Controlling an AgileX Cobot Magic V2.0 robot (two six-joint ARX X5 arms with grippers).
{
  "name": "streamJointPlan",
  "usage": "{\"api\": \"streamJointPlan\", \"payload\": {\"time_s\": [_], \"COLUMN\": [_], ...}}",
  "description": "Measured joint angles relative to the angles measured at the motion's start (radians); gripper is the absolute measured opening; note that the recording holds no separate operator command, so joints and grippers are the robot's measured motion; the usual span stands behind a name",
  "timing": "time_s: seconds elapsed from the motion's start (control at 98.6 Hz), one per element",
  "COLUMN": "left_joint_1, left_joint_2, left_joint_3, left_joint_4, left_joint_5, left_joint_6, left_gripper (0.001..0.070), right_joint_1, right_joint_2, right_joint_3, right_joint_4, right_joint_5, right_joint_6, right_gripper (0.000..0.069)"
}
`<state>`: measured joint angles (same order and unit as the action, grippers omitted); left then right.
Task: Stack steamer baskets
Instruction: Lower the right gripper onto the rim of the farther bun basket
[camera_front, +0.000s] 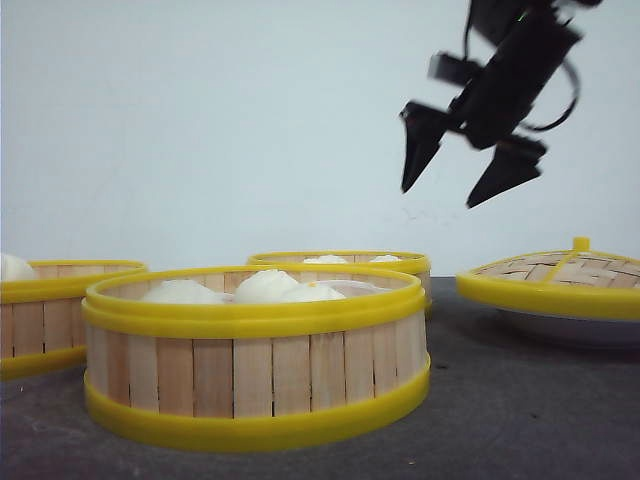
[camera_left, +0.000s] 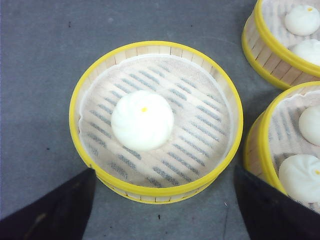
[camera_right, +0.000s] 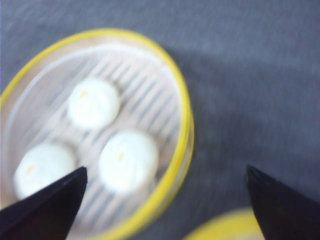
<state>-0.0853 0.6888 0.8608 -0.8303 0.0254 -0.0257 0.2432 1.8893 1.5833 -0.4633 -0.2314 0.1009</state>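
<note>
Where buns sit, steamer baskets (camera_front: 256, 355) below raised right end effector (camera_front: 470, 170)

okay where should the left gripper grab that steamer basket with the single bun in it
Grip the single-bun basket across its yellow rim, coming straight down from above. The left gripper is open and hangs over it; the upright slat wall gives flat outer sides, and the bun sits centered, clear of the rim.

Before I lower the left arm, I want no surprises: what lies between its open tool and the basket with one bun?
Nothing. The left wrist view shows only air between the left tool and the single-bun steamer basket below.
</note>
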Motion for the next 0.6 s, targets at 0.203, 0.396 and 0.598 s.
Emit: {"api": "streamJointPlan", "payload": {"time_s": [0.203, 0.396, 0.598], "left_joint_1": [0.0, 0.0, 0.0], "left_joint_2": [0.0, 0.0, 0.0], "left_joint_3": [0.0, 0.0, 0.0], "left_joint_4": [0.0, -0.001, 0.0], "left_joint_5": [0.0, 0.0, 0.0], "left_joint_6": [0.0, 0.0, 0.0], "left_gripper": [0.0536, 0.0536, 0.0536], "right_joint_1": [0.01, 0.024, 0.038], "right_joint_2": [0.183, 0.286, 0.334], "right_joint_3": [0.204, 0.296, 0.296], "right_joint_4": [-0.042, -0.056, -0.07], "right_joint_5": [0.025, 0.026, 0.076], "right_joint_6": [-0.016, -0.027, -0.051], "right_gripper": [0.0621, 0.0618, 0.0543]}}
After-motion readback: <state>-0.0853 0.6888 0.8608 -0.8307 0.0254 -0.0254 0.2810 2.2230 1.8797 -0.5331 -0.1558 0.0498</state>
